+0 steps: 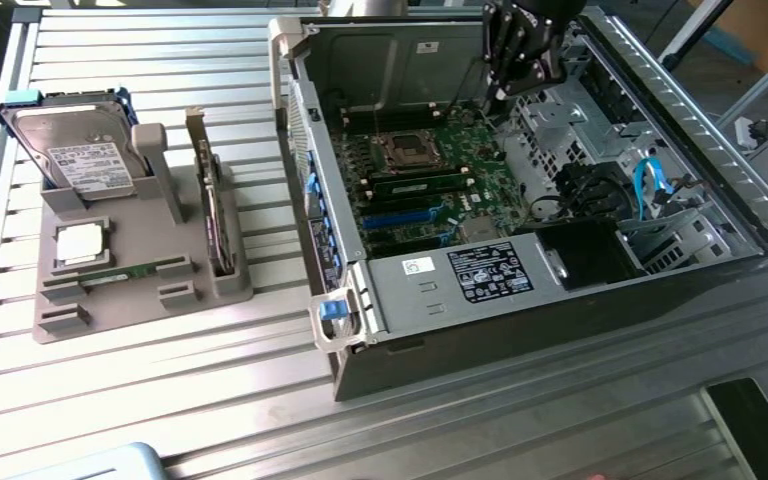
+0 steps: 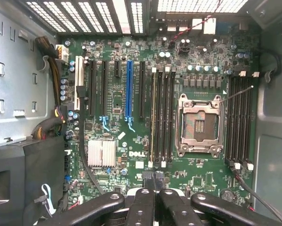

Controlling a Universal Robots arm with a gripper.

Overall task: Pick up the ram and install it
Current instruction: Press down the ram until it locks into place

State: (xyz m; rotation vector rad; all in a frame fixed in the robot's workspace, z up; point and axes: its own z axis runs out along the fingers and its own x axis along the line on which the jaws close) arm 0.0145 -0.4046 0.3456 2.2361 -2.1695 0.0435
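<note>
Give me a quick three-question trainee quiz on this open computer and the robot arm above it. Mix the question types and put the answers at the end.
1. True or false: the hard drive lies inside the computer case.
2. The pincer hangs over: A) the circuit board in the case, B) the hard drive, C) the bare table.
3. Fill the gap: the pincer's jaws are ___.
Key: 1 false, it stands in the grey holder, to the exterior view's left of the case; 2 A; 3 shut.
</note>
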